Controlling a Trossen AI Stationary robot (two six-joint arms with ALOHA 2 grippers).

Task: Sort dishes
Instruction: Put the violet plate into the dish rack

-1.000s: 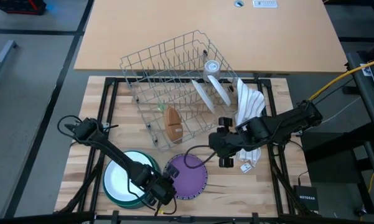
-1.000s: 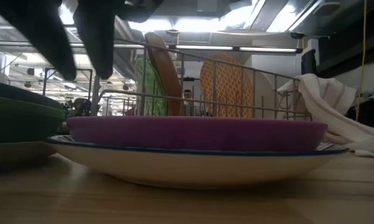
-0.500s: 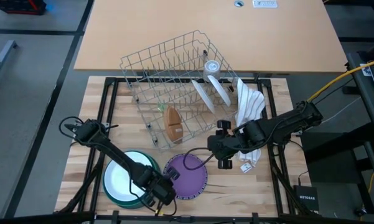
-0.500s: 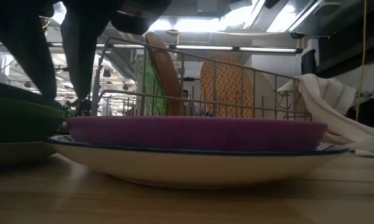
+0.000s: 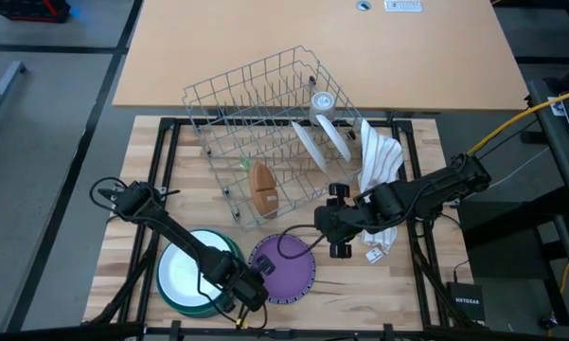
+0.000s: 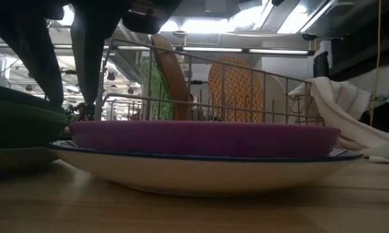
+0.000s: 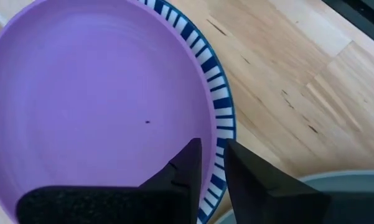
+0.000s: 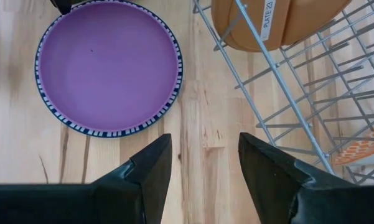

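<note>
A purple plate [image 5: 284, 268] lies on a white plate with a blue-striped rim [image 7: 223, 118] at the table's near edge. To its left stands a stack of a white plate [image 5: 183, 272] in green ones. My left gripper [image 5: 247, 290] is at the purple plate's left rim, slightly open around it. My right gripper [image 5: 337, 239] hangs open above the bare wood between the plate and the wire rack [image 5: 265, 123]. In the rack stand a brown plate [image 5: 263, 189], an orange-patterned one [image 6: 236, 87], a clear green one [image 6: 156, 90] and white ones [image 5: 314, 142]. My left gripper has the purple plate's left rim [image 7: 206, 134] between its two fingers, one finger [image 7: 187, 171] inside over the purple, the other [image 7: 255, 180] outside over the striped rim. The fingers slant down from the table's left. The plate lies flat on the striped plate. Whether the striped rim is between the fingers too, I cannot tell.
The wire rack lies askew across the table's far half. A white striped cloth [image 5: 379, 163] is heaped at its right, under my right arm. Bare wood [image 8: 202, 118] shows between the purple plate and the rack.
My left gripper has rolled a little at the purple plate's left rim, and its fingers have drawn closer together and reach lower there. The plates have stayed where they were.
</note>
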